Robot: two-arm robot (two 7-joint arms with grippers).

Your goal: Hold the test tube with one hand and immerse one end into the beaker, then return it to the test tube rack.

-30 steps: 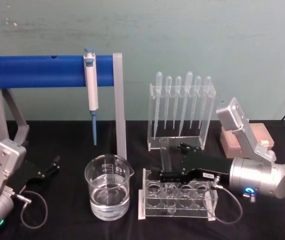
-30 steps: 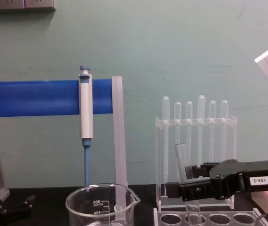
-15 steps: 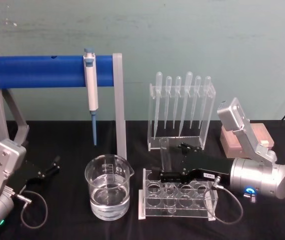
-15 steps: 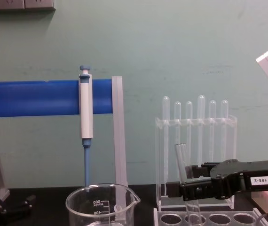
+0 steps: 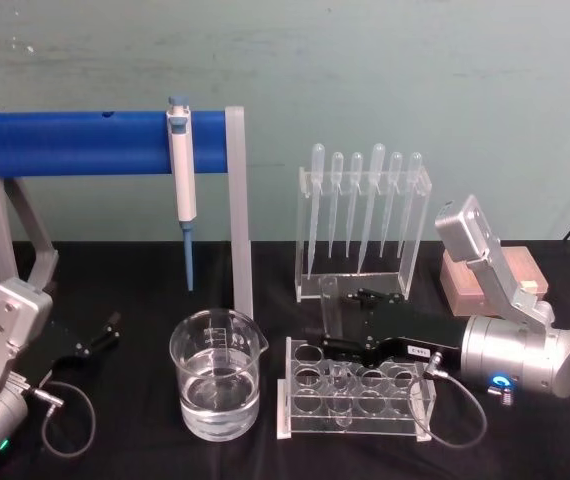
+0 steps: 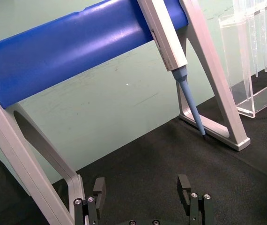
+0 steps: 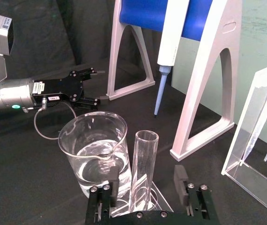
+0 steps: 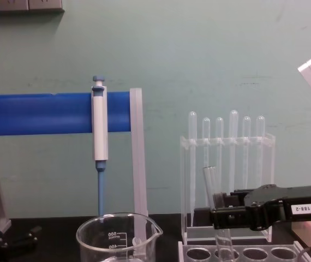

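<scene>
Black table [image 5: 145,290] carried the water-filled beaker [image 5: 215,375], left of the right pincer [image 7: 146,174]. Test tube rack [image 5: 355,402] sat under it. Pincer was spread wide and gripped nothing. Test tube [image 7: 144,154] stood tilted in a rack hole between the jaws, apart from both. Likely the grasp step; next, finish closing on the tube. Left pincer [image 6: 142,183] was parked far left, also spread and empty.

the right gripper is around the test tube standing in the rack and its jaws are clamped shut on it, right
Not clamped: the right gripper is around the test tube standing in the rack, but its jaws are open, a gap on each side. The right wrist view shows it.
</scene>
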